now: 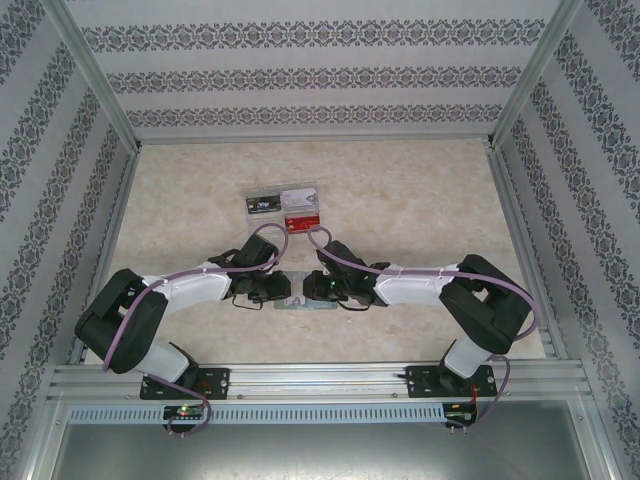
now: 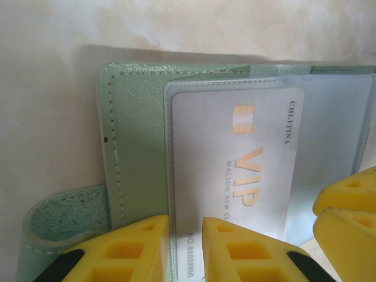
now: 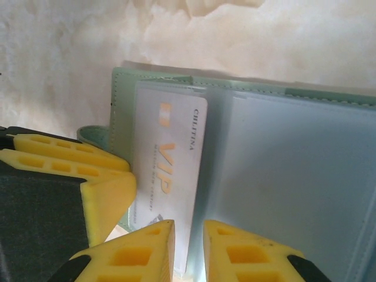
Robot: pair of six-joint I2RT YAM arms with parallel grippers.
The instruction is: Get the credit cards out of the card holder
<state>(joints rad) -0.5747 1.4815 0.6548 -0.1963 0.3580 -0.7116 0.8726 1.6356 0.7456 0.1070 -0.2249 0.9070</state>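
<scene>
Reading the VIP credit card as sleeved in the tab-side half of the card holder, long axis parallel to the holder's fold, one short end at its near edge — left gripper and right gripper both there, neither nearer, nearly closed, grip I can't confirm.

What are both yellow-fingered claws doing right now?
Left gripper: jaws narrowly apart over the soft green bifold card holder; grip cannot be told.
Right gripper: likewise, cannot be told.
</scene>
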